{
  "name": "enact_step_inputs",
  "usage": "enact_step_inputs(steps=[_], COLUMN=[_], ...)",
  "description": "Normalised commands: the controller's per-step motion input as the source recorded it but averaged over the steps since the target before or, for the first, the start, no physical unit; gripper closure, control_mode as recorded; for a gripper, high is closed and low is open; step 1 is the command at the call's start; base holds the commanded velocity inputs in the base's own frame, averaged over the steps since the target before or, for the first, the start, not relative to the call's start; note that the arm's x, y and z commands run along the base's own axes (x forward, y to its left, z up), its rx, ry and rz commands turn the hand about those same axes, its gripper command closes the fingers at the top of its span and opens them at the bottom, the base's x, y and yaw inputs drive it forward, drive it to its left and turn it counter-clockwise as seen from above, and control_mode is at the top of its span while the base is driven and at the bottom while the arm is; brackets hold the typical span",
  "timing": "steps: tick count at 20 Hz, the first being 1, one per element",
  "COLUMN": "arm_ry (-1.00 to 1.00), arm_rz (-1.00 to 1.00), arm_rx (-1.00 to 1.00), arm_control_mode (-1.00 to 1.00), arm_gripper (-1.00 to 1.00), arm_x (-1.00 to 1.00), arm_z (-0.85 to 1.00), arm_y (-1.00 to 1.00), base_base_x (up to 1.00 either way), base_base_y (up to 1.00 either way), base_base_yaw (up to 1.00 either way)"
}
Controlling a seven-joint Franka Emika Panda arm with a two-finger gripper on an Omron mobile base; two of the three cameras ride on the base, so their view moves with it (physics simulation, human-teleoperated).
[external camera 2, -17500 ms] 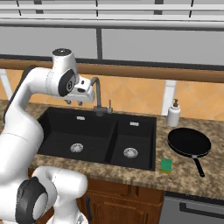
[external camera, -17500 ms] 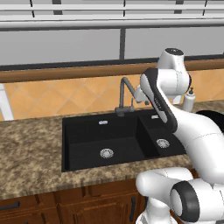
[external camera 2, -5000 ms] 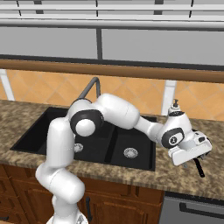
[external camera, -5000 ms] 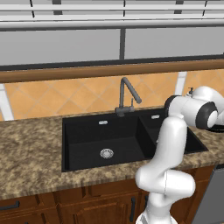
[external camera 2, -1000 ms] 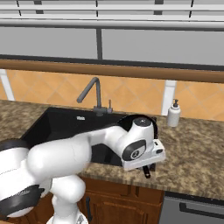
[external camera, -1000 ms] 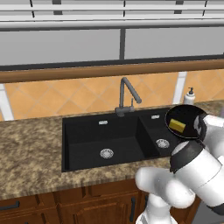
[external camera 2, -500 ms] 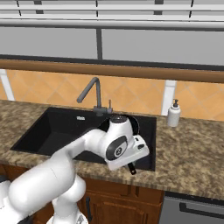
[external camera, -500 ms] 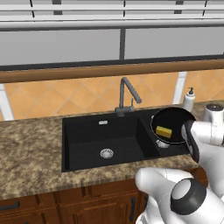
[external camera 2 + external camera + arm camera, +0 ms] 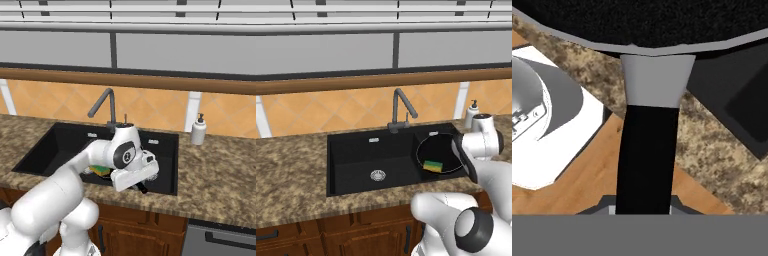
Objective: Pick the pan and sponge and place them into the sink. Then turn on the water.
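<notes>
Both task items now sit over the small right basin of the sink, the pan having swung in from beside it with the sponge riding inside, its handle clamped between the gripper fingers.

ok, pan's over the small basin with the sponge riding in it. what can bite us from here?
1. The sponge lies loose near the pan's front rim; a tilt on release could slide it out.
2. The end effector grips only the handle, so the pan may sag or twist.
3. The pan looks nearly as wide as the sink's small basin, so its rim may catch on the edge or the faucet.
</notes>
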Motion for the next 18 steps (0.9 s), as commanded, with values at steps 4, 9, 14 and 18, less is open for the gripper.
enact_step_inputs(steps=[4,9,14,18], arm_ry=[0.16,0.16,0.15,0.08], arm_rz=[0.12,0.11,0.08,0.04], arm_rx=[0.03,0.07,0.12,0.16], arm_control_mode=[-1.00,-1.00,-1.00,-1.00], arm_gripper=[1.00,1.00,1.00,1.00], arm_x=[0.00,0.00,0.01,0.01], arm_z=[0.21,0.13,0.11,0.07], arm_y=[0.32,0.36,0.42,0.53], base_base_x=[0.00,0.00,0.00,0.00], base_base_y=[0.00,0.00,0.00,0.00], base_base_yaw=[0.00,0.00,0.00,0.00])
